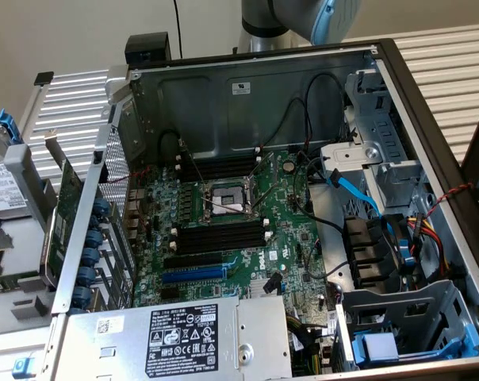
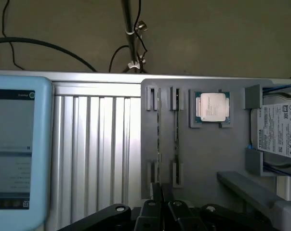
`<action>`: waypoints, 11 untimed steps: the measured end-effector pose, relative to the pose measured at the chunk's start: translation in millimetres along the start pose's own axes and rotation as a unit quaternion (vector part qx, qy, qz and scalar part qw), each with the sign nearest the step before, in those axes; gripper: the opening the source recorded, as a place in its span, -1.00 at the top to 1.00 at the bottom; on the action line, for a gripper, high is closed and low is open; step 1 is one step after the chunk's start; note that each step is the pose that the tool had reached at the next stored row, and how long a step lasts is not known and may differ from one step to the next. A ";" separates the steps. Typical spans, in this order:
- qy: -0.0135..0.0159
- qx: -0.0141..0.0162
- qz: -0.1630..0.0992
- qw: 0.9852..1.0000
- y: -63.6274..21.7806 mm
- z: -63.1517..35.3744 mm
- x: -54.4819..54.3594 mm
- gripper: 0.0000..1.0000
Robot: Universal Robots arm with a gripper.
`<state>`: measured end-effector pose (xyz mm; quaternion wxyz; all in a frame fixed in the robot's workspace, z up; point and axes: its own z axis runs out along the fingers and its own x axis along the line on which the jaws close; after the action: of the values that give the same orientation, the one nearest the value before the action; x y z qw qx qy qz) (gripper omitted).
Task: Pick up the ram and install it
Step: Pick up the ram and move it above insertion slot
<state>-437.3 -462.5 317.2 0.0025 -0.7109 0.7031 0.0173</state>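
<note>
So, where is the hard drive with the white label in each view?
Exterior view: the hard drive lies at that view's left edge, outside the computer case.
Wrist view: the hard drive sits next to the processor on the grey tray.
Shared landmark: the ribbed metal table.

Wrist view, grey tray (image 2: 208, 159) as reference. Ram (image 2: 158, 134) on edge in tray holder nearest ribbed table (image 2: 95, 144). Second stick (image 2: 176, 127) parallel, between ram and processor chip (image 2: 212, 106). Hard drive (image 2: 280, 132) at tray's opposite edge. Gripper (image 2: 158, 188), fingers together, at ram's end.
</note>
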 end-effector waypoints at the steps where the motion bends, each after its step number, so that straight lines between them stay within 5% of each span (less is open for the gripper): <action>1: 0.000 0.000 0.000 1.000 -2.8 -4.5 -0.1 0.76; 11: 0.000 0.000 0.000 1.000 -32.1 -50.7 -1.1 0.76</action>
<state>-404.1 -462.5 367.2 0.0025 -0.7109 0.7031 0.0173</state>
